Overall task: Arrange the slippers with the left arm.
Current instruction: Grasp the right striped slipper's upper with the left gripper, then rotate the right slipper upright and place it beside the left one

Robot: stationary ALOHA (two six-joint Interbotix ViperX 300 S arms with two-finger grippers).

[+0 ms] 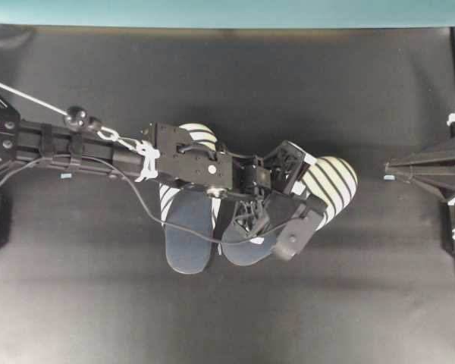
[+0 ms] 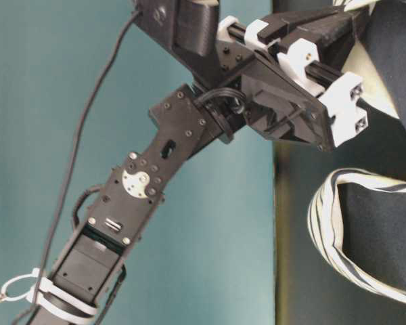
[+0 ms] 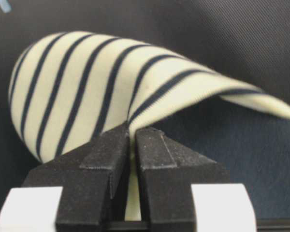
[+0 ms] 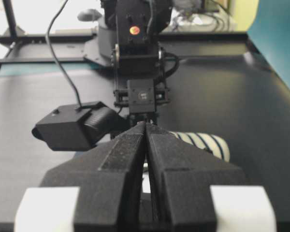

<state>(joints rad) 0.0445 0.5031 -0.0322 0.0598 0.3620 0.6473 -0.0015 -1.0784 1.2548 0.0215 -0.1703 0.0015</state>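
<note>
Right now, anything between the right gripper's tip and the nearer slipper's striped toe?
Nothing: in the overhead view only bare black mat separates the right gripper from the striped toe of the nearer slipper, which the left gripper pinches.

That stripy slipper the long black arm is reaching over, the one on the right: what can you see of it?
The right slipper is an open-back house slipper with a cream-white toe upper crossed by navy stripes, apparently soft knit fabric, and a dark navy insole. It lies on the black table, toe pointing up-right in the overhead view, angled away from its mate, the other slipper. The left gripper is shut on the edge of its striped upper, which looks pinched and lifted into an arch there.
</note>
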